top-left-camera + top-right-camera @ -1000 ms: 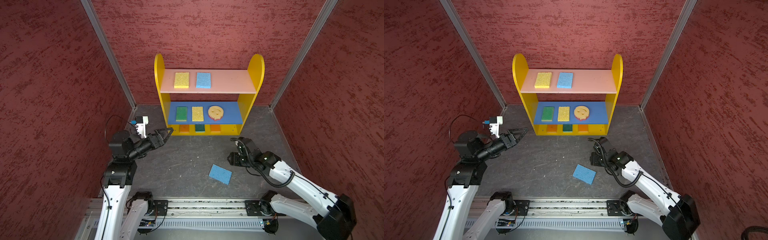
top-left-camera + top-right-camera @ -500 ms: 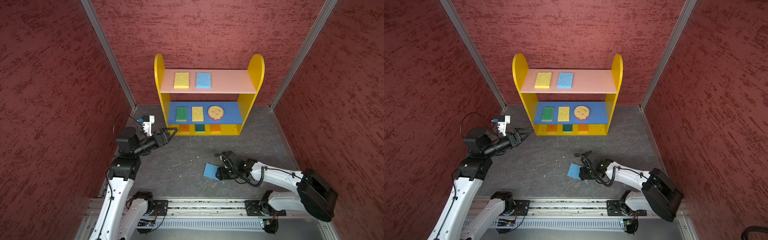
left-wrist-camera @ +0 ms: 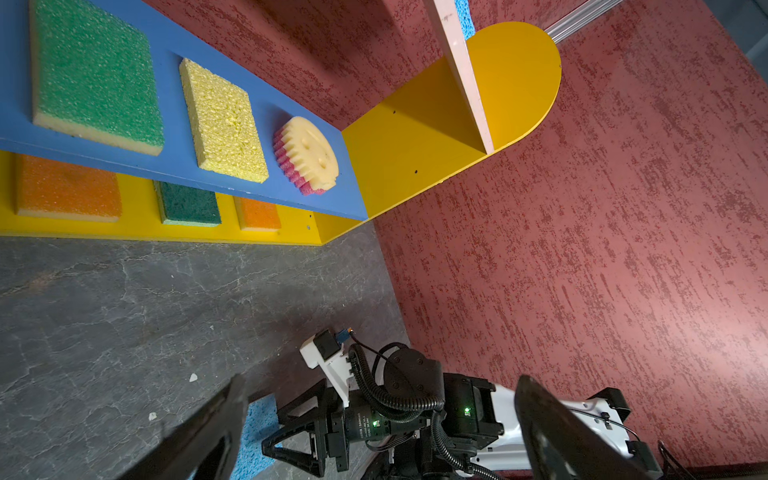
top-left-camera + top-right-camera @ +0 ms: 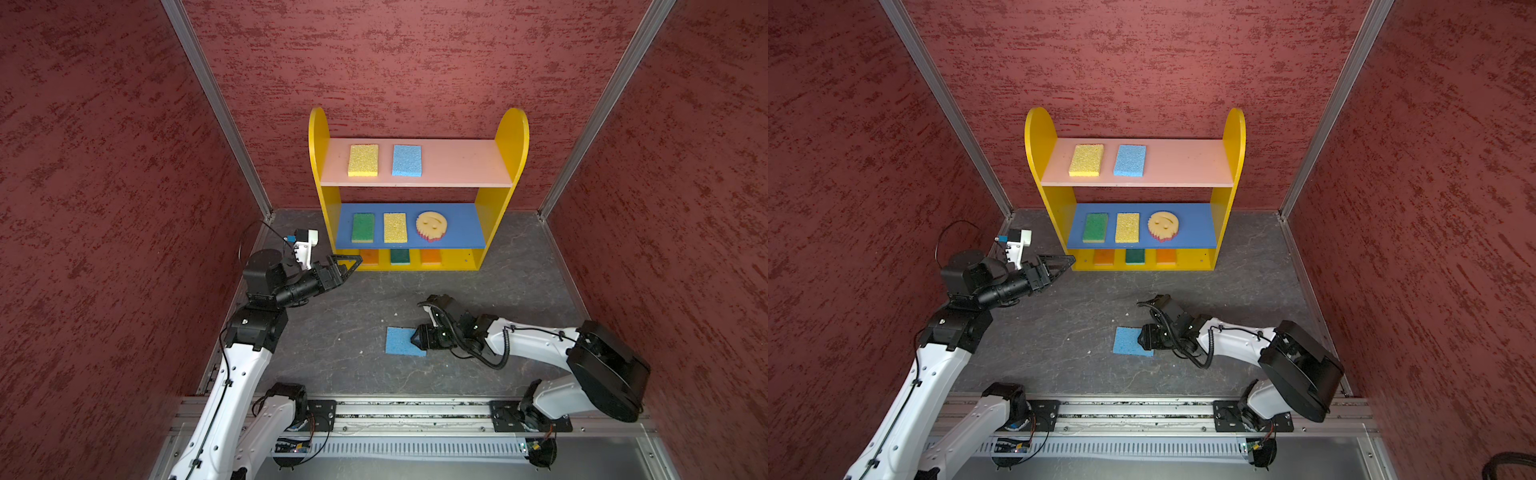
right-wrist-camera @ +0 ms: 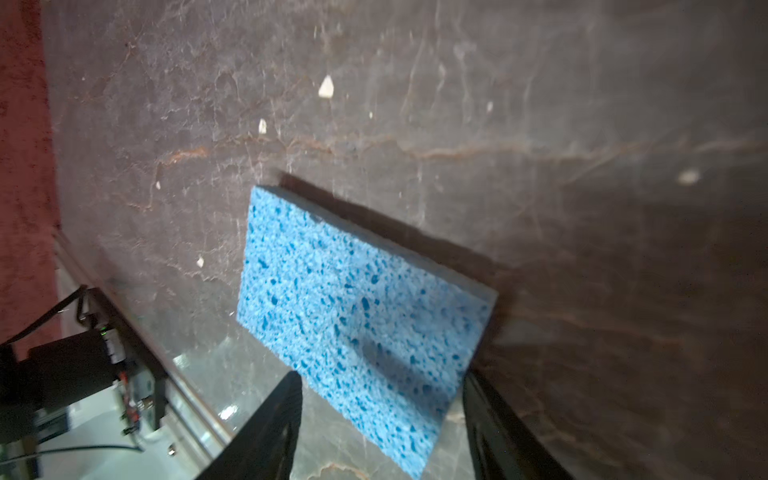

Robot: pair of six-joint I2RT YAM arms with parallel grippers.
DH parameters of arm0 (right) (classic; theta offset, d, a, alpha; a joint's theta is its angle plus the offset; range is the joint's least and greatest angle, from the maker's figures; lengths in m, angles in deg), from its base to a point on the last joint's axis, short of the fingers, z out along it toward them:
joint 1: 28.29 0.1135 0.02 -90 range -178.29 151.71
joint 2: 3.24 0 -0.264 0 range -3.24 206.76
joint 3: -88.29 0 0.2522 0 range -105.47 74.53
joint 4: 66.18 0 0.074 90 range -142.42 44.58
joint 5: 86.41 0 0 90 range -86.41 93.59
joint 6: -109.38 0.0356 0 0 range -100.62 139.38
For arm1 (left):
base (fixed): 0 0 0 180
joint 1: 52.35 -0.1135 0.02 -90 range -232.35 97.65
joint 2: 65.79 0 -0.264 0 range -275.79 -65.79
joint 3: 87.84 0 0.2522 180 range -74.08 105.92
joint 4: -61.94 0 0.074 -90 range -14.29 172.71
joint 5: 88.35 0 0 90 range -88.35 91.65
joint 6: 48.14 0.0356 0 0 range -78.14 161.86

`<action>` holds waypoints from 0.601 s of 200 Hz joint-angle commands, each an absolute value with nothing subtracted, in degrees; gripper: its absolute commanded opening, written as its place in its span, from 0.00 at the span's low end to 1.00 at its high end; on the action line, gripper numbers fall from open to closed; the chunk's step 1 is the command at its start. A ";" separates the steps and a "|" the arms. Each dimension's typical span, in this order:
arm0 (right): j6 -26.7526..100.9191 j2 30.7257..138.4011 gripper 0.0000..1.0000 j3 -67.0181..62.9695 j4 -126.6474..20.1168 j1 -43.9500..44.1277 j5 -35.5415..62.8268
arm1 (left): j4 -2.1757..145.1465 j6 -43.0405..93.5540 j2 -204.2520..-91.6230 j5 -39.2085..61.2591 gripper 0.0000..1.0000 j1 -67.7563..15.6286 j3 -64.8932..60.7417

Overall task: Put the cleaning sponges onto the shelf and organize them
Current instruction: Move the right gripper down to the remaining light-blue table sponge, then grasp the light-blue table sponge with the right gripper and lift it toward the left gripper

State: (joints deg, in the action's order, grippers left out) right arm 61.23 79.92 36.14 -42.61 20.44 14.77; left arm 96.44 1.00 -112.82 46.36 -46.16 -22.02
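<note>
- The last blue sponge (image 4: 400, 341) lies flat on the worktop (image 4: 332, 324), well apart from the shelf (image 4: 512, 137). Eight others are shelved, in rows of two, three and three.
- The right hand (image 4: 417, 338) is set low at the sponge's end. Its fingers (image 5: 270, 432) are part open and flank the sponge. Whether it's pinched cannot be told.
- Step judged: pickup of the final sponge.
- Next move: grip to be confirmed, then the sponge lifted and carried to the free part of the pink top board (image 4: 461, 164), beside the shelved blue sponge (image 4: 406, 160).
- The left hand (image 4: 355, 262) is held wide open and empty, near the shelf's lower left corner.
</note>
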 commanded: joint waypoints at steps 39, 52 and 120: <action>51.48 85.47 0.64 26.41 -38.35 20.75 4.38 | 96.26 4.06 -113.08 46.90 1.00 -45.81 -22.74; 49.85 87.33 0.66 25.88 -39.11 20.75 5.44 | 96.44 3.74 -113.28 47.20 1.00 -45.85 -23.09; 46.35 90.05 0.53 27.81 -40.84 20.84 10.75 | 98.12 5.18 -113.88 47.62 1.00 -46.20 -22.15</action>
